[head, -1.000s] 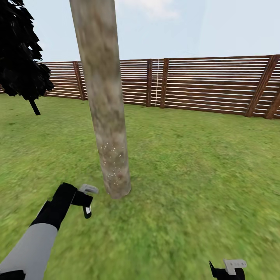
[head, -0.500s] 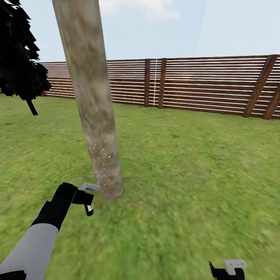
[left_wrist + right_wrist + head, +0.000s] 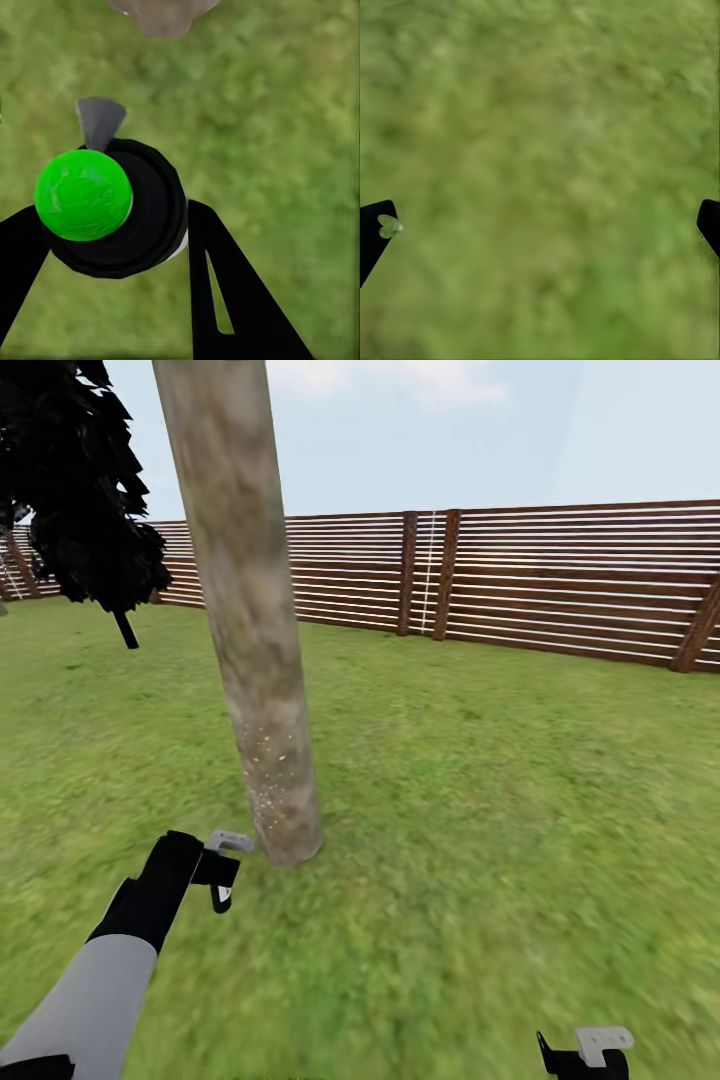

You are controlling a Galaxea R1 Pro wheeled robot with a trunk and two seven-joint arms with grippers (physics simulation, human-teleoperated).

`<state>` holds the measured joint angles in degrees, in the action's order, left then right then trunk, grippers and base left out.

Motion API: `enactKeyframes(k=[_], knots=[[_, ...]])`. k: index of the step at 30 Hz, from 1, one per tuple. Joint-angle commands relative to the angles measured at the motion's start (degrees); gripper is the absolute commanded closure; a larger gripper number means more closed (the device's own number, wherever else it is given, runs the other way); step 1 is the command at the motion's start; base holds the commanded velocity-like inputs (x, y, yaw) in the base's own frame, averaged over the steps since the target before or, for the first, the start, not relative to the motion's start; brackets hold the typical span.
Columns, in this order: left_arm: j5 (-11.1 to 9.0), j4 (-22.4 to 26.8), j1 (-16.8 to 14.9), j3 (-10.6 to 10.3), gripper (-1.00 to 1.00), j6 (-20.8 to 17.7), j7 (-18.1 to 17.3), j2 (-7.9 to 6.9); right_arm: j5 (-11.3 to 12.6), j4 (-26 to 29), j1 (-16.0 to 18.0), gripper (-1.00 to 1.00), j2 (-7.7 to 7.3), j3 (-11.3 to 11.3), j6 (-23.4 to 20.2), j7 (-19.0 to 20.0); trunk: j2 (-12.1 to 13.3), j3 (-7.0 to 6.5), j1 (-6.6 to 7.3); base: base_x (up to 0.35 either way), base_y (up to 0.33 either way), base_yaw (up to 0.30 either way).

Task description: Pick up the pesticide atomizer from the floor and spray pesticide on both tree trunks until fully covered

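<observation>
Gripping the pesticide atomizer (image 3: pixel 112 210), a black round-bodied sprayer with a bright green ball-shaped top and a small grey nozzle, my left fingers (image 3: pixel 225 292) press against its sides, one dark finger on either flank. Just ahead of that nozzle lies the base of the thick, smooth, grey-beige tree trunk (image 3: pixel 255 620), whose foot shows as a pale stub beyond the sprayer in my left wrist view. From the head view my left gripper (image 3: pixel 222 870) hangs close beside the trunk's foot, not touching it. A dusting of tiny white pesticide specks (image 3: pixel 272 765) dots the bark low down, above the root flare.

My right fingers (image 3: pixel 375 232) stand wide apart with nothing between them, over blurry mottled green grass lawn (image 3: pixel 547 180); my right gripper (image 3: pixel 590 1052) sits well away from the trunk.

Farther out stand a very dark, narrow tree (image 3: pixel 85 490) and a brown horizontal-slat wooden fence (image 3: pixel 560 580).
</observation>
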<state>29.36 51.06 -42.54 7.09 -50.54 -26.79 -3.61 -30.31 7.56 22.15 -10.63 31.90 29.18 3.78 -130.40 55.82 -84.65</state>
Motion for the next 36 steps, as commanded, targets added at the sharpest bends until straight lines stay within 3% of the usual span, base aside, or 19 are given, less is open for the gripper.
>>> enactKeyframes(k=[1, 7, 10, 13, 27, 36], knots=[[0.0, 0.0, 0.0, 0.0, 1.00, 0.0, 0.0, 0.00, 0.0, 0.0, 0.0, -1.00, 0.00, 0.0, 0.0, 0.0, 0.0, 0.00, 0.00, 0.000, -0.276, 0.193], [0.1, -0.2, 0.0, 0.1, 1.00, 0.0, 0.2, -0.21, 0.0, 0.0, 0.0, -1.00, 0.00, 0.0, 0.0, 0.0, 0.0, 0.00, 0.00, 0.066, -0.276, 0.028], [0.3, -2.7, 0.7, 4.3, 1.00, 0.1, 0.8, -0.50, 0.0, 0.0, 0.0, -1.00, 0.00, 0.0, 0.0, 0.0, 0.0, 0.00, 0.00, 0.135, -0.275, 0.000], [0.2, -3.1, 0.8, 5.5, 1.00, 0.2, 3.8, -0.60, 0.0, 0.0, 0.0, -1.00, 0.00, 0.0, 0.0, 0.0, 0.0, 0.00, 0.00, 0.129, -0.274, 0.104], [0.0, -3.0, 0.8, 5.8, 1.00, 0.1, 4.7, -0.17, 0.0, 0.0, 0.0, -1.00, 0.00, 0.0, 0.0, 0.0, 0.0, 0.00, 0.00, 0.043, -0.274, 0.262], [0.0, -3.0, 0.8, 5.8, 1.00, 0.1, 4.8, -0.09, 0.0, 0.0, 0.0, -1.00, 0.00, 0.0, 0.0, 0.0, 0.0, 0.00, 0.00, 0.070, -0.275, 0.014]])
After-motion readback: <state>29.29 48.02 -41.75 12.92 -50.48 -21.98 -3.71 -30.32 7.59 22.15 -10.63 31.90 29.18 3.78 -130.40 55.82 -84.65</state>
